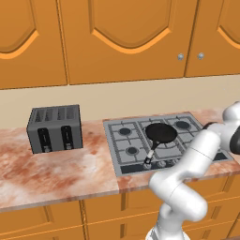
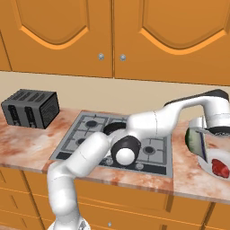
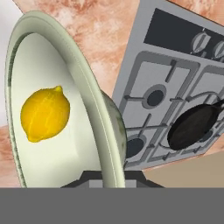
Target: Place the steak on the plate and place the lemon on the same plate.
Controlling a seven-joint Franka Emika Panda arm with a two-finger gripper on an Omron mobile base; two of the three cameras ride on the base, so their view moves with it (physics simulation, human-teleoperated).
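Right of the hob (image 2: 119, 139), I am seeing the end effector (image 3: 109, 175) pinching shut on the rim of the bowl (image 3: 94, 103), tipping it up on edge over the plate (image 2: 207, 167). Lemon (image 3: 45, 113) is sitting inside the bowl against its wall. Steak (image 2: 219, 167) is lying on the plate near the worktop (image 2: 188, 179) front edge. Frying pan (image 1: 161, 133) is resting on the hob, well apart.

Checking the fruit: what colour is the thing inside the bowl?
Bright yellow; the lemon shows best in the hand view.
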